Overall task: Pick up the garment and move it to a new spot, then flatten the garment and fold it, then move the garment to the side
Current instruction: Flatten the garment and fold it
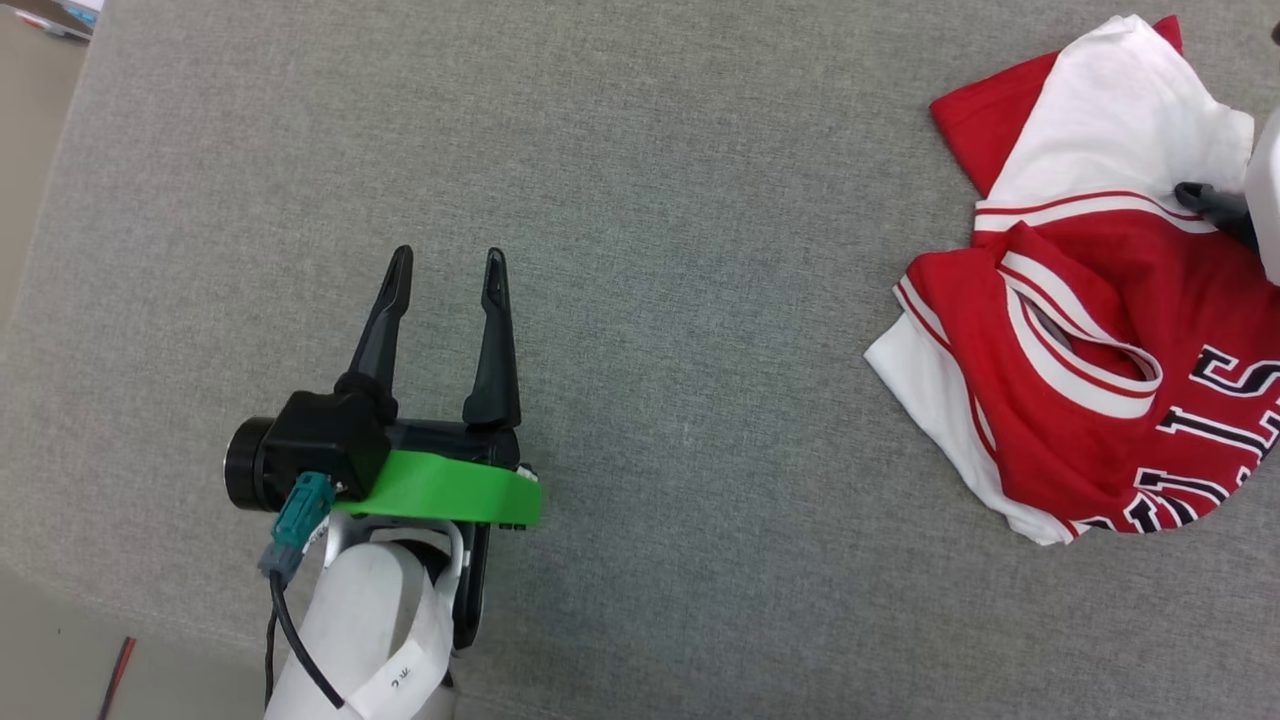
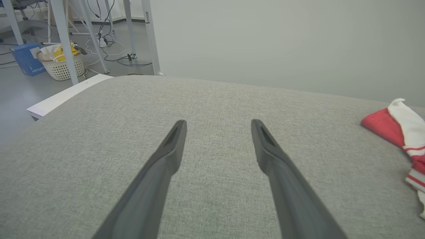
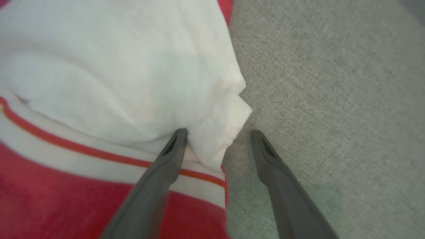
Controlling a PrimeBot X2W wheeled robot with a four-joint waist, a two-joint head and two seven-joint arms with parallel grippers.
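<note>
Closest to you, your left gripper (image 1: 448,255) hangs over the bare grey fabric surface (image 1: 650,200), its two dark fingers spread wide with nothing between them. A green band wraps its wrist, just behind the black camera housing.

Look across to your right: the red jersey T-shirt (image 1: 1080,400) lies crumpled on that same surface, well apart from the left gripper. The striped collar faces up, one white sleeve is bunched at the top, and black-and-white letters run off the edge of the head view.

Your right gripper (image 3: 218,132) is right at that white sleeve, jaws wide and not clamped. One fingertip (image 3: 181,134) presses against the white cloth, a small fold of it pokes into the gap, and the other finger sits over grey fabric beside the shirt's edge.

Farther off, in the left wrist view, a pale wall rises past the far edge of the surface. To its side, on the floor, are a white laundry basket (image 2: 60,64), a blue box (image 2: 25,58), white frame legs (image 2: 64,39) and loose cables (image 2: 109,43).
</note>
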